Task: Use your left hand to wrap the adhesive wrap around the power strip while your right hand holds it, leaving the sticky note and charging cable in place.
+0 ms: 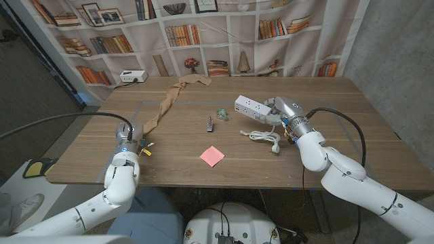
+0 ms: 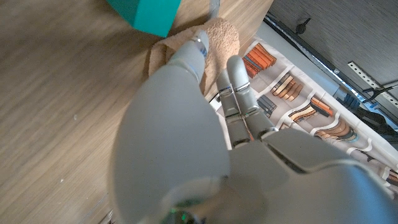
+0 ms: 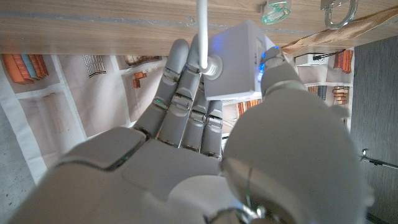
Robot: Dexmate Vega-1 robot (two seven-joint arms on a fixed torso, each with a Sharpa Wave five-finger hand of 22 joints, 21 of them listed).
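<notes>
Right hand (image 1: 280, 108) has the strip (image 1: 249, 108) clamped at its cord end, right of the middle above the table (image 1: 352, 102), fingers and thumb pinching it, probably so the body sticks out free for wrapping. The tan wrap (image 1: 165, 105) trails from far middle toward the left hand (image 1: 127, 133), whose fingertips sit on its near end; whether they've actually pinched it, I can't tell. Note (image 1: 211, 156) and cable (image 1: 264, 137) sit untouched in between.

Both arms wear smooth white shells with black cables; the left hand (image 1: 127, 133) and right hand (image 1: 283, 108) have grey metal fingers.
</notes>
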